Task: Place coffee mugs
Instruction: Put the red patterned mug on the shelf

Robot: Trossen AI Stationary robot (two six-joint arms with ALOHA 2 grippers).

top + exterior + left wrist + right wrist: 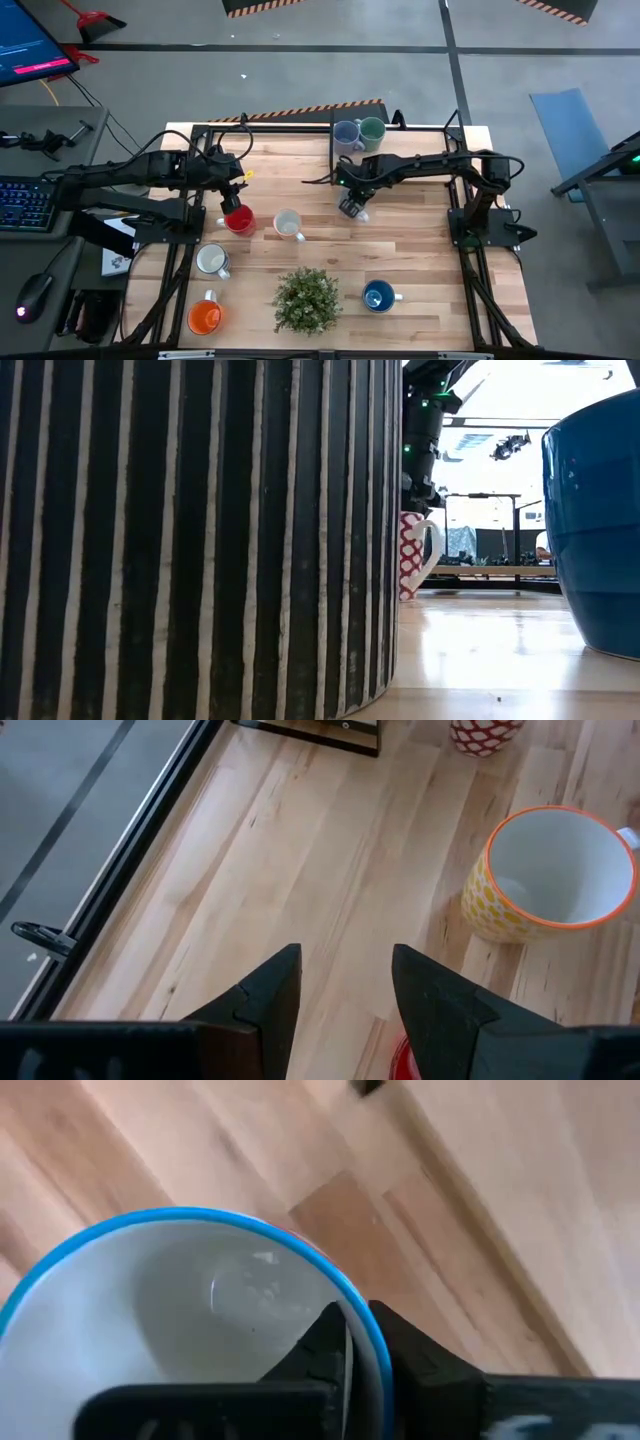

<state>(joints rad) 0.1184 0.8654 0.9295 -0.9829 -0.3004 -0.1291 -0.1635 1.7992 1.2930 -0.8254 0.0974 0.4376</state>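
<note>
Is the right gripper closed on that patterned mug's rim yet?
Yes. The right gripper pinches the blue-edged rim of the patterned mug, one finger inside, one outside.

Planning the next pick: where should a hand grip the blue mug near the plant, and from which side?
Pinch its rim from straight above, one finger inside, one outside. The blue mug stands upright, mouth open, and its small handle points away from the potted plant, so take the wall clear of that. The right hand holds the patterned mug likewise.
</note>
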